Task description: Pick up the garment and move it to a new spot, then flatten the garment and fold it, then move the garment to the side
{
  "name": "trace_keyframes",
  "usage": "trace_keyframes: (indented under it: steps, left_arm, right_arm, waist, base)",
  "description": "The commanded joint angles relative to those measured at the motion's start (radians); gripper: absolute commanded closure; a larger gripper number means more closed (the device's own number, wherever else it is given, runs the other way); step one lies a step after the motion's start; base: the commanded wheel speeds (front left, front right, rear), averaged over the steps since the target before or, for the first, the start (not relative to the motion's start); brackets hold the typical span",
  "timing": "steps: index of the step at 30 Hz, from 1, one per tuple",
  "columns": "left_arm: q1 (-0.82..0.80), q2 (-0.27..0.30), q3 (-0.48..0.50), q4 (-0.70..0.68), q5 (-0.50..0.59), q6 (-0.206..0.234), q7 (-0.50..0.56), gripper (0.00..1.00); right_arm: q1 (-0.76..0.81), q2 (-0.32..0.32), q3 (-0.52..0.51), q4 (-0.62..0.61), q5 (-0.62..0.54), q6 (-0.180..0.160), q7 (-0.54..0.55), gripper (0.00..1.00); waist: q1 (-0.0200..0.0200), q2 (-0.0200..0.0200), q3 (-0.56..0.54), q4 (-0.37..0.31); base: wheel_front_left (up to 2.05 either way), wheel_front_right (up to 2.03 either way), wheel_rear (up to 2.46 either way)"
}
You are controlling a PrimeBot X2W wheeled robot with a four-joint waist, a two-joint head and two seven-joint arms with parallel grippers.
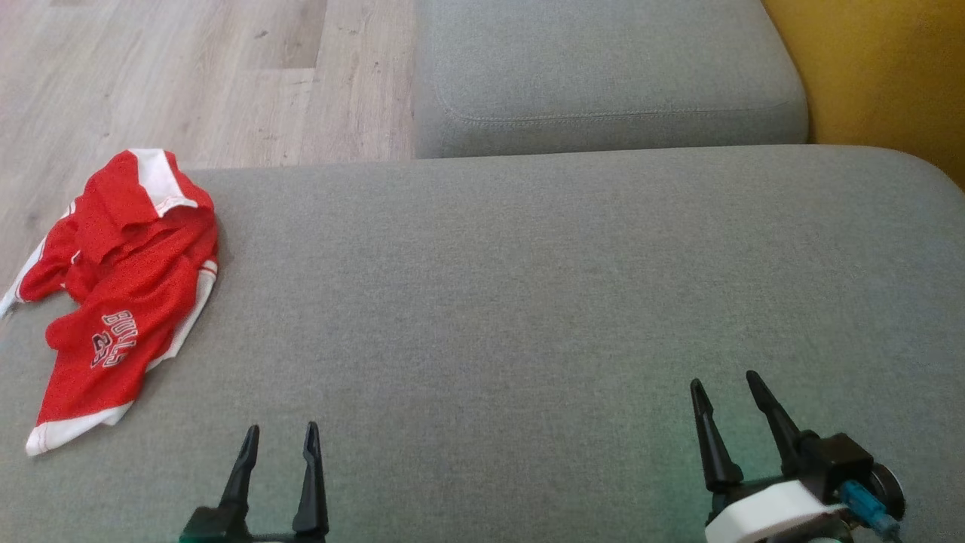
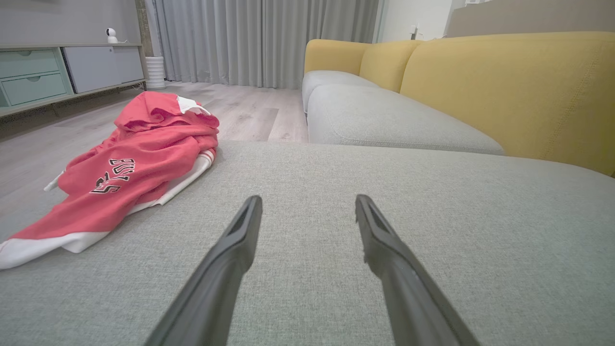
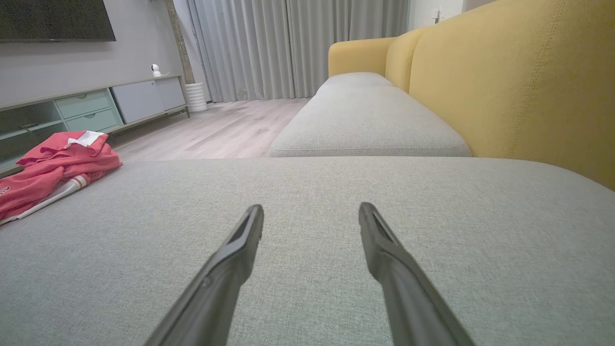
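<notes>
A crumpled red garment with white trim and dark lettering lies at the left edge of the grey cushion, partly hanging over the side. In the left wrist view the garment sits ahead and to the left; in the right wrist view the garment shows at the far left. My left gripper stands open near the front edge, to the right of the garment and apart from it. My right gripper is open at the lower right, far from it. Both hold nothing.
A second grey seat cushion lies beyond, with a yellow backrest along the right. Wooden floor borders the cushion's left and far side. A low cabinet and curtains stand across the room.
</notes>
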Motion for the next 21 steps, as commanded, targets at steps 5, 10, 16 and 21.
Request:
trace_keyframes:
  steps: [5,10,16,21]
  left_arm:
    - [-0.025,0.006,0.036,-0.019,-0.001,0.003,-0.011,0.00]
    - [-0.024,0.005,0.035,-0.016,-0.002,0.001,-0.011,0.00]
    - [-0.030,0.006,0.031,-0.013,0.005,0.000,-0.011,0.00]
    - [-0.032,0.015,0.040,-0.017,0.012,0.004,-0.011,0.00]
  right_arm:
    - [-0.028,-0.010,0.022,-0.024,-0.007,-0.001,-0.014,0.00]
    - [-0.022,-0.010,0.018,-0.026,-0.009,-0.001,-0.014,0.00]
    - [-0.003,-0.010,0.006,-0.029,-0.003,-0.001,-0.014,0.00]
    - [0.003,-0.010,0.006,-0.040,0.009,-0.001,-0.014,0.00]
  waist:
    - [0.0000,-0.0001,-0.004,0.000]
    - [0.0000,-0.0001,-0.008,0.005]
    - [0.0000,-0.0001,-0.018,0.054]
    - [0.0000,-0.0001,-0.022,0.138]
  base:
    - [0.00,0.00,0.00]
    - [0.00,0.00,0.00]
    - [0.00,0.00,0.00]
    - [0.00,0.00,0.00]
